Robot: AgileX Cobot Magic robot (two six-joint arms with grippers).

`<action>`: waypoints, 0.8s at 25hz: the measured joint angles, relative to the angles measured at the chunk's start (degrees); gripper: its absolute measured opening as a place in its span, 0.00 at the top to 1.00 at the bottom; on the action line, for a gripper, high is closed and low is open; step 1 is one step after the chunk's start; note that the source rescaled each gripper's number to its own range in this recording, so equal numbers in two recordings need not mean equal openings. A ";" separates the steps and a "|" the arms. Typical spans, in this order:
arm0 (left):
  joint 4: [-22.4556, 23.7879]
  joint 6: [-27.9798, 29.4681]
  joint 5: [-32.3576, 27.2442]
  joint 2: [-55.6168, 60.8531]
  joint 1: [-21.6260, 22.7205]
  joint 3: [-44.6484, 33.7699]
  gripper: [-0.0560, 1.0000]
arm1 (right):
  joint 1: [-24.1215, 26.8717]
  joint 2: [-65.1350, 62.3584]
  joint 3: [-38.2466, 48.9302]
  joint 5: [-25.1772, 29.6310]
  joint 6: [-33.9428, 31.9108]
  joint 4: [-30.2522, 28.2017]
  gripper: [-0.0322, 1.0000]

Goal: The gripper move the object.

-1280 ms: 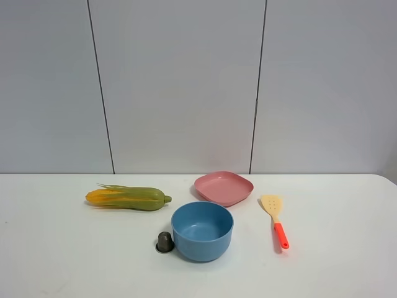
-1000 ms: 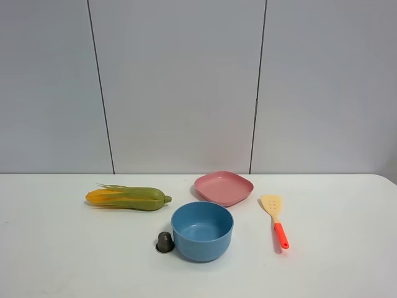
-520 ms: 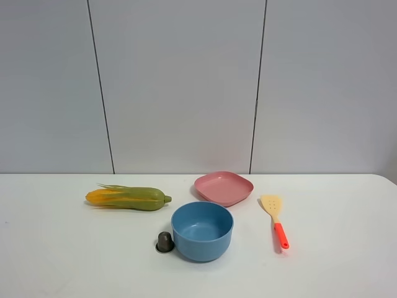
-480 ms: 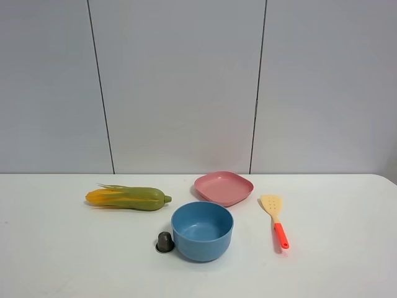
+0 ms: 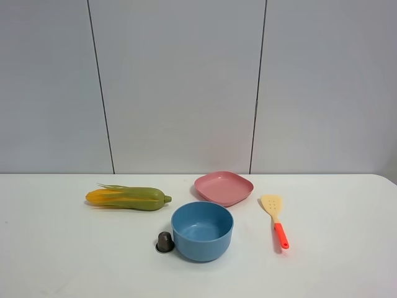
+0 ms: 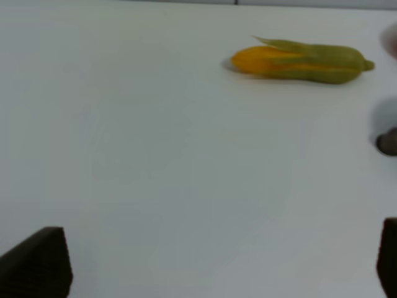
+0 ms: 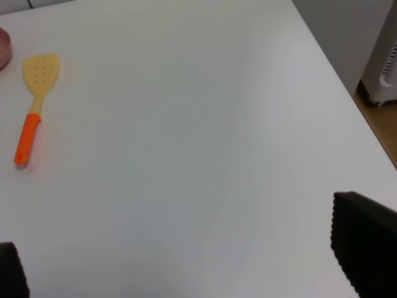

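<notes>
The light-blue bowl (image 5: 202,230) stands upright on the white table (image 5: 62,261), front of centre, and it holds nothing. Neither arm shows in the exterior high view. In the left wrist view my left gripper (image 6: 211,267) is open, its dark fingertips (image 6: 34,264) wide apart over bare table, well away from the bowl. In the right wrist view my right gripper (image 7: 186,267) is open too, with one fingertip (image 7: 366,248) near the table's right edge. The bowl is not clearly seen in either wrist view.
A small dark grey capsule (image 5: 164,241) touches the bowl's left side. A pink plate (image 5: 223,187) lies just behind the bowl. A corn cob (image 5: 128,198) lies at the left, and a yellow spatula with an orange handle (image 5: 276,218) at the right. The table's right edge (image 7: 338,77) drops to the floor.
</notes>
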State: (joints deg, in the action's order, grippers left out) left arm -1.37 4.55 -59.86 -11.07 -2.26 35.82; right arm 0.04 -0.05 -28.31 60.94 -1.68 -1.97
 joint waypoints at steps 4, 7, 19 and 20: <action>-4.88 -3.89 1.35 -10.95 0.00 4.86 0.00 | 0.00 0.00 0.00 0.00 0.00 0.00 0.00; -7.61 -8.40 2.56 -18.83 0.00 7.38 0.00 | 0.00 0.00 0.00 0.00 0.00 0.00 0.00; -13.67 -15.69 8.04 -47.56 -8.17 19.69 0.00 | 0.00 0.00 0.00 0.00 0.00 0.00 0.00; -13.67 -15.69 8.85 -49.71 -9.66 21.30 0.00 | 0.00 0.00 0.00 0.00 0.00 0.00 0.00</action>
State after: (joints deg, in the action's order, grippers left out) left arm -15.04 -11.14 -51.01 -60.78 -11.92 57.12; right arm 0.04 -0.05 -28.31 60.94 -1.68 -1.97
